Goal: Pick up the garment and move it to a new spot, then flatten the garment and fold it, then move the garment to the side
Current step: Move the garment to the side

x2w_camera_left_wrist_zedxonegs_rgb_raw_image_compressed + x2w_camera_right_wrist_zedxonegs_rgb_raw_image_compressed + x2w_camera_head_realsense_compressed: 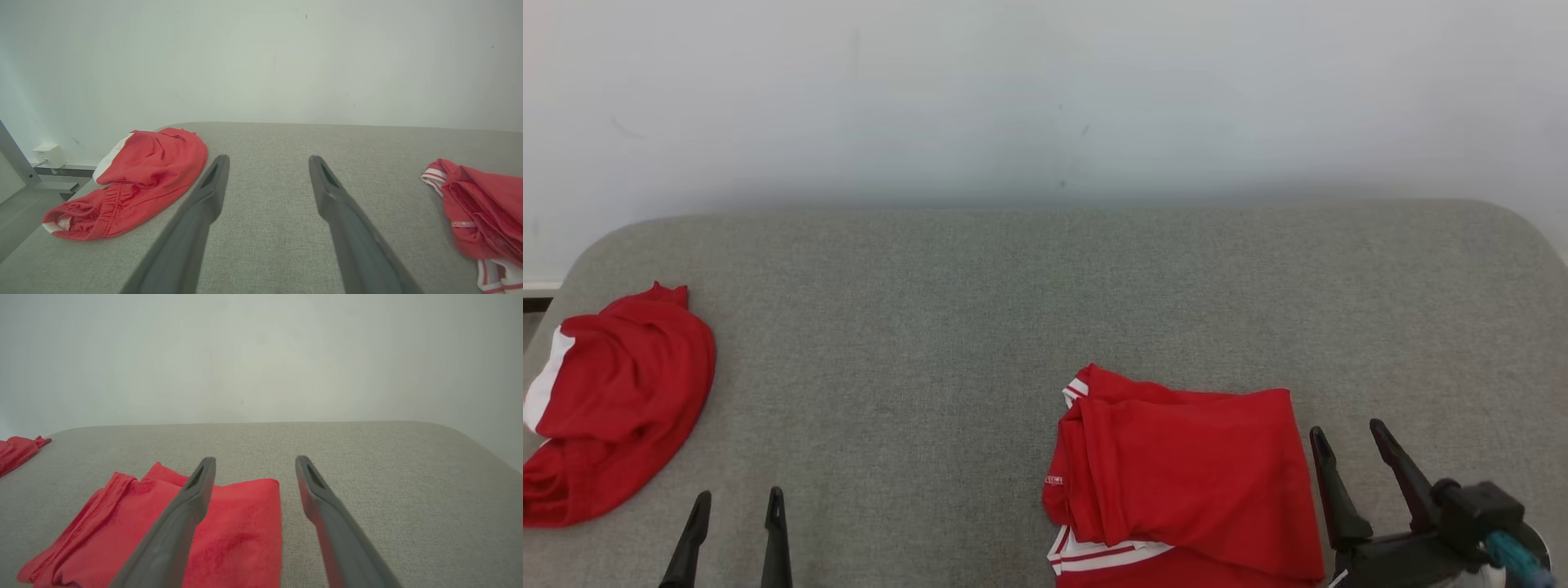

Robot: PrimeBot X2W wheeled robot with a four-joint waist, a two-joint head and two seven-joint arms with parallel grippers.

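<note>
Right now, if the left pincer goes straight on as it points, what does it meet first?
The way looks free: the left pincer points over bare grey cushion toward the wall; depth is unclear.

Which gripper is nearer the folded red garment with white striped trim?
Right. The right gripper sits just beside the folded red garment; the left gripper is far to its left.

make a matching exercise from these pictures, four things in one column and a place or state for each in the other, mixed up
1. crumpled red garment
2. folded red garment
3. left gripper
4. right gripper

a. jaws open, just right of the folded cloth
b. bunched at the left edge of the grey surface
c. jaws open, between the two garments
d. lies near the front, white striped trim showing

Pairs: 1-b, 2-d, 3-c, 4-a
</note>
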